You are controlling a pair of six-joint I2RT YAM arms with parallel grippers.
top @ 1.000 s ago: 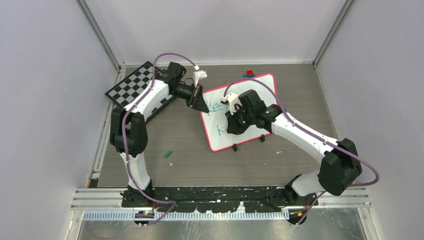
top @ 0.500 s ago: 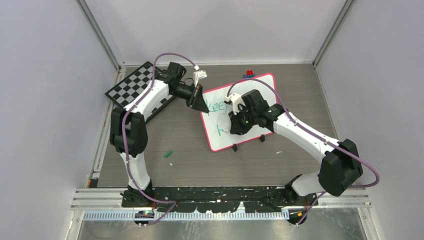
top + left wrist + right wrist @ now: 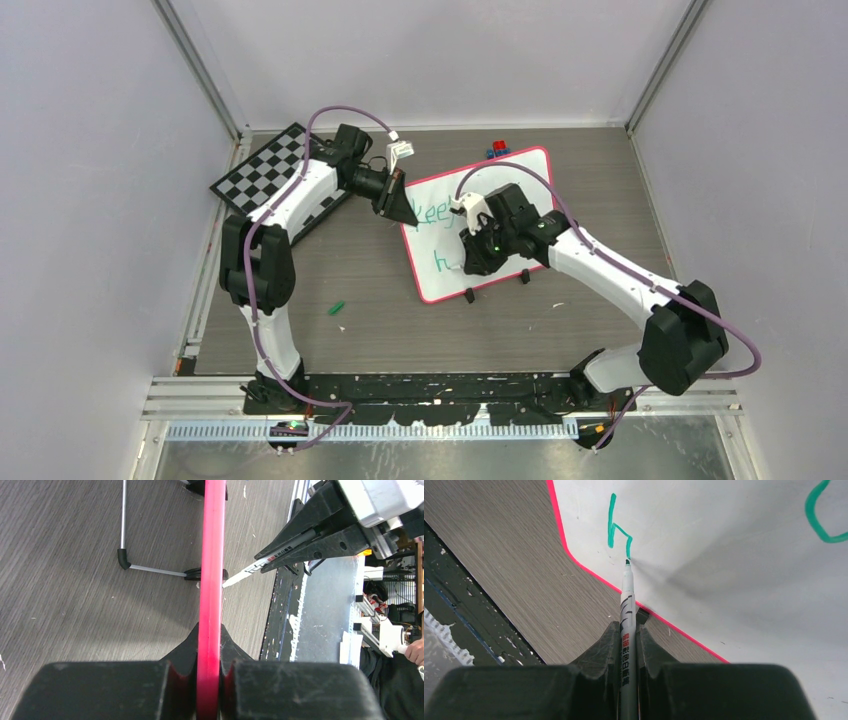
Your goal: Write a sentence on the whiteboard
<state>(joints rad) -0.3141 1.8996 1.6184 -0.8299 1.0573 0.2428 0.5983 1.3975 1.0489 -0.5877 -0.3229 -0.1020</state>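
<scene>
The whiteboard [image 3: 525,180] stands tilted on the table, with a thin red-pink rim [image 3: 210,580]. My left gripper [image 3: 405,212] is shut on the rim at the board's left edge [image 3: 209,630]. My right gripper [image 3: 470,262] is shut on a white marker [image 3: 626,610], whose green tip touches the board [image 3: 724,555] just below a green "h" [image 3: 616,525]. Of the sentence, I see green letters "kee" [image 3: 432,215] on the upper line and the "h" [image 3: 440,262] below. The right arm hides the rest of the lettering.
A checkered chessboard [image 3: 262,170] lies at the far left under the left arm. A small green cap [image 3: 337,308] lies on the table near the left. A red-and-blue object [image 3: 498,148] sits behind the board. Two black feet [image 3: 468,294] prop up the board's near edge.
My right gripper has slid a little to the right and nearer with the marker, drawing the last stroke of the "h". The left gripper has not moved.
</scene>
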